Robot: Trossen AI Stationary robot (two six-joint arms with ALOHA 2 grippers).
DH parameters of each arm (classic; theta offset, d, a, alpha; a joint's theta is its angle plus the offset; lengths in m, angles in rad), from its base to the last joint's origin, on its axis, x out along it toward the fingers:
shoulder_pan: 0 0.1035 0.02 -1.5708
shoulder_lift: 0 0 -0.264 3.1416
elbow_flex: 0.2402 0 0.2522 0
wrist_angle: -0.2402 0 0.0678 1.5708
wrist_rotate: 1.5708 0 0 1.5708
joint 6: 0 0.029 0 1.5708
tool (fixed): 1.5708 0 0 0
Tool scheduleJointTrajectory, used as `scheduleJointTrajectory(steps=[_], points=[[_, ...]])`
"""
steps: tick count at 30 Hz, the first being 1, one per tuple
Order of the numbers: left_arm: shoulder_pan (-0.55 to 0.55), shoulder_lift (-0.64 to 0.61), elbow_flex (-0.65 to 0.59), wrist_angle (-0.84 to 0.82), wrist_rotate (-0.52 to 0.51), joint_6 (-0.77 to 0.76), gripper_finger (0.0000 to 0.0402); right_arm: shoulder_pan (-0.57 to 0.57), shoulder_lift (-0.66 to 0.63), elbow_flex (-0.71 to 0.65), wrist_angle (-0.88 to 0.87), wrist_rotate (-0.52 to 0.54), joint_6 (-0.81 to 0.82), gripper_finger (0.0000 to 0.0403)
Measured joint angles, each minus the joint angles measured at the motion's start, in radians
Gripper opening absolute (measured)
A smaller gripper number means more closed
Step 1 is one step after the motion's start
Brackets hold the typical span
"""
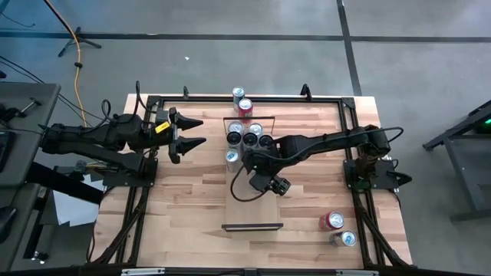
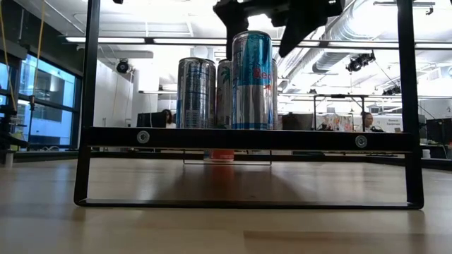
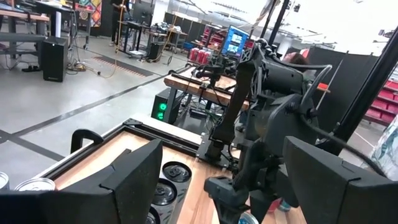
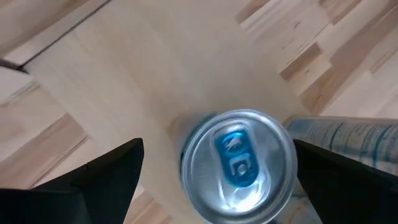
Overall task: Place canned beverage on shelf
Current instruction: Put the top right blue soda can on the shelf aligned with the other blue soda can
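The shelf [image 1: 253, 203] is a long pale plank with a black rail [image 2: 247, 139] at each short end. Several cans [image 1: 249, 138] stand upright on their bases at its far end. A blue-and-silver can [image 2: 252, 81] stands upright on the plank just in front of them; its top with a blue tab shows in the right wrist view [image 4: 236, 165]. My right gripper [image 1: 249, 159] hovers over this can and hides it in the high view. It is open [image 4: 217, 180], pointing down, one finger on either side of the can's top, with a gap showing. My left gripper [image 1: 196, 132] is open and empty above the table's left side.
Two cans [image 1: 242, 100] stand beyond the shelf's far end. A red can [image 1: 332, 221] and a silver can [image 1: 347, 239] are on the table near its right front corner. A neighbouring can [image 4: 336, 137] stands close beside the right gripper. A black frame [image 1: 337, 100] runs round the tabletop.
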Motion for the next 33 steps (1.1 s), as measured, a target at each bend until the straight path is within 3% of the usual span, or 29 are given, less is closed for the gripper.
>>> scheduleJointTrajectory(steps=[7, 27, 33], points=[[0.000, 0.000, 0.000, 0.000, 0.000, 0.000, 0.0294, 0.000, 0.016, 0.001, 0.001, -0.005, -0.021, 0.0375], [0.000, 0.000, 0.000, 0.000, 0.000, 0.000, 0.0294, 0.000, 0.016, 0.001, 0.009, 0.003, -0.026, 0.0246], [0.000, 0.000, 0.000, 0.000, 0.000, 0.000, 0.0294, 0.002, 0.015, 0.001, 0.011, 0.010, -0.008, 0.0236]])
